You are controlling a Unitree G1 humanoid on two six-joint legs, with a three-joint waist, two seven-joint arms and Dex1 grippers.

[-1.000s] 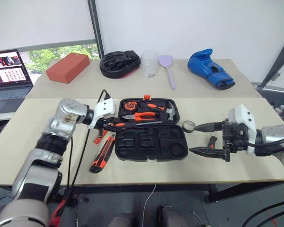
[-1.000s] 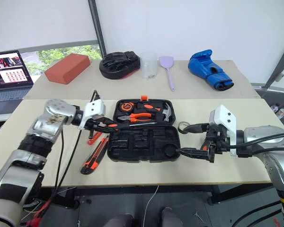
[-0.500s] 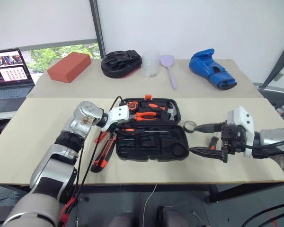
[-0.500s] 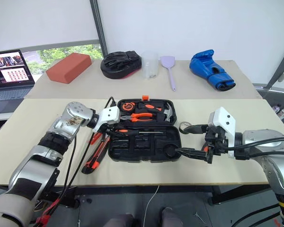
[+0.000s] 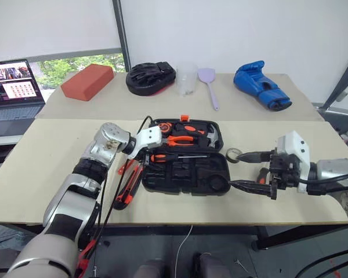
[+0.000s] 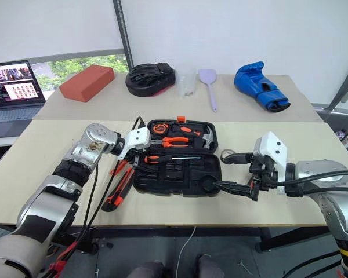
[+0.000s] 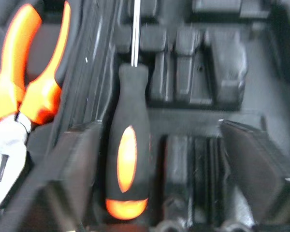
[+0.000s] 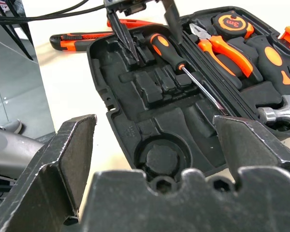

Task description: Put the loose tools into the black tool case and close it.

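The black tool case [image 5: 216,180] lies open in the middle of the table, with pliers, a tape measure and a hammer in its far half. A black-and-orange screwdriver [image 7: 128,159] lies in the near half. My left gripper [image 5: 146,157] hovers open over its handle, a finger on either side. Left of the case lie the utility knife [image 5: 126,192] and a slim orange screwdriver [image 5: 126,167]. My right gripper [image 5: 244,170] stands open just right of the case. The tape roll [image 5: 232,154] sits by its far finger, and another screwdriver handle [image 5: 260,174] lies behind it.
On the far table stand a red brick [image 5: 86,81], a round black mitt [image 5: 151,77], a clear cup [image 5: 185,78], a lilac spatula [image 5: 209,87] and a blue boxing glove [image 5: 261,84]. A laptop [image 5: 14,88] is at far left.
My left gripper carried the screwdriver rightward over the case and opened; the screwdriver now lies in the near half. The right arm stayed still.
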